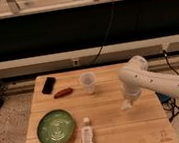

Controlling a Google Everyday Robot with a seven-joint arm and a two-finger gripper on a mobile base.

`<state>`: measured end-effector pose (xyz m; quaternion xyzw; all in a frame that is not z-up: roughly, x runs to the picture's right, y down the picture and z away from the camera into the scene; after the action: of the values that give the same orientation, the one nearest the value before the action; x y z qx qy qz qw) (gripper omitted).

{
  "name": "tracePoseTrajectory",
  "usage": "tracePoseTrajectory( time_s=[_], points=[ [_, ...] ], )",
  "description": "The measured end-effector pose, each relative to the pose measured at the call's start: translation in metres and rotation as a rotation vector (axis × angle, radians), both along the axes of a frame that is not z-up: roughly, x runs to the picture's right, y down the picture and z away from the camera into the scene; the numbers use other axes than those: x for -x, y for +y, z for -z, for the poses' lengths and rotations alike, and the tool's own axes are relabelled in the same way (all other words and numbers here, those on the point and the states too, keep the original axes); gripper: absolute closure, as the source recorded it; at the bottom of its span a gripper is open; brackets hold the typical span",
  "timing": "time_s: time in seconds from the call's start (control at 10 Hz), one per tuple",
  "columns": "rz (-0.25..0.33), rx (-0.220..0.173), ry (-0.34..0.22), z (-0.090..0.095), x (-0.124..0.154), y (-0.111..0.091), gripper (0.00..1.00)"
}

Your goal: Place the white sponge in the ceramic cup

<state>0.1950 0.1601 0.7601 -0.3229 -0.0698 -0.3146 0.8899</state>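
Wooden desk (111, 128) boards fill the foreground, in front of a dark wall with cables running down it. Over the desk's right half the jaws point downward, low over the boards at the end of the white arm (150, 79). They are pressed together on a small pale lump, the white sponge (124, 105). It is mostly covered and blends with the fingers, so its outline cannot be made out. Well apart from it, to the left and further back, the ceramic cup (88, 82) stands upright, whitish and tapered, wider at the rim. A reddish-brown oblong (63, 92) lies near the cup's left, and a black phone (48, 84) lies beyond that. At front left sits a green plate (56, 127). Just beside it is a white tube (86, 139), its near end cut off by the picture's edge. The arm runs out of view at right.
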Motion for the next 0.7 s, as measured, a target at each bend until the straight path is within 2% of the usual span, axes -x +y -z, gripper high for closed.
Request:
tracePoseTrajectory(
  time_s=[0.2, 0.5, 0.7],
  points=[
    [0.027, -0.013, -0.009, 0.004, 0.013, -0.019, 0.96],
    [0.05, -0.027, -0.009, -0.002, 0.025, -0.032, 0.96],
    [0.063, -0.036, -0.019, -0.007, 0.029, -0.048, 0.96]
  ],
)
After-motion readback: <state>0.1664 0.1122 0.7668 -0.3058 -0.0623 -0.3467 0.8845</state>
